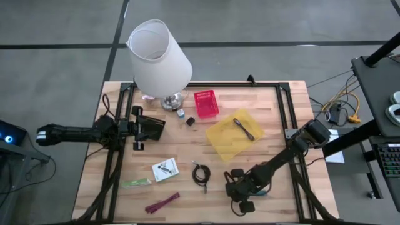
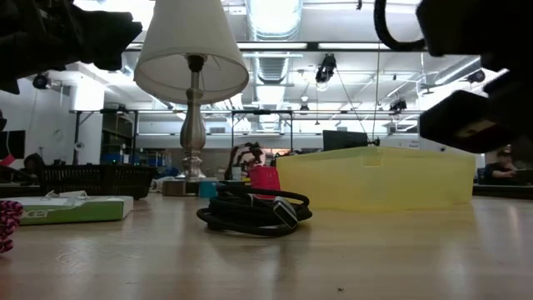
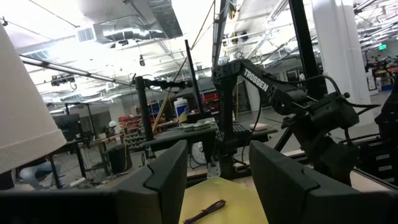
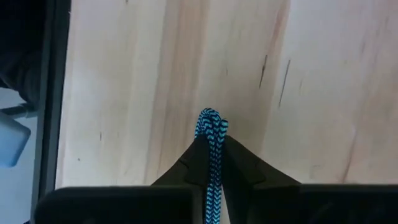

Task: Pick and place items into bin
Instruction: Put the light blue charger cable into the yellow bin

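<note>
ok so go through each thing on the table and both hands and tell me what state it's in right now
Right hand: shut on the teal tie, above bare wood.
Left hand: open, empty, raised beside the lamp.
Yellow bin: open-topped, one dark tie inside.
Red basket: upright.
Black coiled cable: coiled, on the table.
White card packet: lying flat.
Green strip: lying flat.
Maroon tie: lying loose.

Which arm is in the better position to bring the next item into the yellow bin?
The right. Its gripper is shut on the teal braided tie, near the flat yellow plastic bin. The left gripper is open, holds nothing, and sits beside the white lamp.
</note>
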Controlling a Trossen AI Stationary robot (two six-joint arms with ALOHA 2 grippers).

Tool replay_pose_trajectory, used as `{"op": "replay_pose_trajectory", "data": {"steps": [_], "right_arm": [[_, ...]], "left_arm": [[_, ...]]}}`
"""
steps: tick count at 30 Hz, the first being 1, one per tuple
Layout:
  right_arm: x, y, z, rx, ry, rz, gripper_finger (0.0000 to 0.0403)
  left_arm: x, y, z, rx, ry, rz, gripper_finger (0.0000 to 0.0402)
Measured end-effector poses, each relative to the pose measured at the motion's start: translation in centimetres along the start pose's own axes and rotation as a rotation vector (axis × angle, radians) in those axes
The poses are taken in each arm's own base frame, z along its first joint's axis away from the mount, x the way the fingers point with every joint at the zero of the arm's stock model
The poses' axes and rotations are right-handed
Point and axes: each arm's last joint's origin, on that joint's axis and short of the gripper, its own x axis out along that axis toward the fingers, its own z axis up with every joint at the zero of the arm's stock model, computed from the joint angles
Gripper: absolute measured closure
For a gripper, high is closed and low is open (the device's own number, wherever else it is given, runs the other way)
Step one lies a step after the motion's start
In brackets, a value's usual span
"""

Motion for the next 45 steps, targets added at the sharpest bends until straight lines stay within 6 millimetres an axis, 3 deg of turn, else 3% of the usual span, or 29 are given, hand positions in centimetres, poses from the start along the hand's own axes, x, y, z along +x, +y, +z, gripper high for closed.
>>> {"op": "replay_pose_trajectory", "data": {"steps": [8, 14, 20, 33, 45], "right_arm": [[-1.4, -0.4, 2.3, -0.092, -0.089, -0.087, 0.0386], [-3.2, -0.2, 4.1, -0.265, -0.152, -0.242, 0.0385], [-5.2, 0.3, 5.4, -0.331, -0.171, -0.384, 0.0385], [-6.9, -0.8, 5.3, -0.283, -0.193, -0.799, 0.0385], [-7.8, -4.2, 6.0, -0.038, -0.203, -0.879, 0.0385]], "left_arm": [[0.0, 0.0, 0.0, 0.000, 0.000, 0.000, 0.0245], [0.0, 0.0, 0.0, 0.000, 0.000, 0.000, 0.0245], [0.0, 0.0, 0.0, 0.000, 0.000, 0.000, 0.0245], [0.0, 0.0, 0.0, 0.001, 0.000, 0.000, 0.0245], [0.0, 0.0, 0.0, 0.001, -0.001, 0.000, 0.0245]]}}
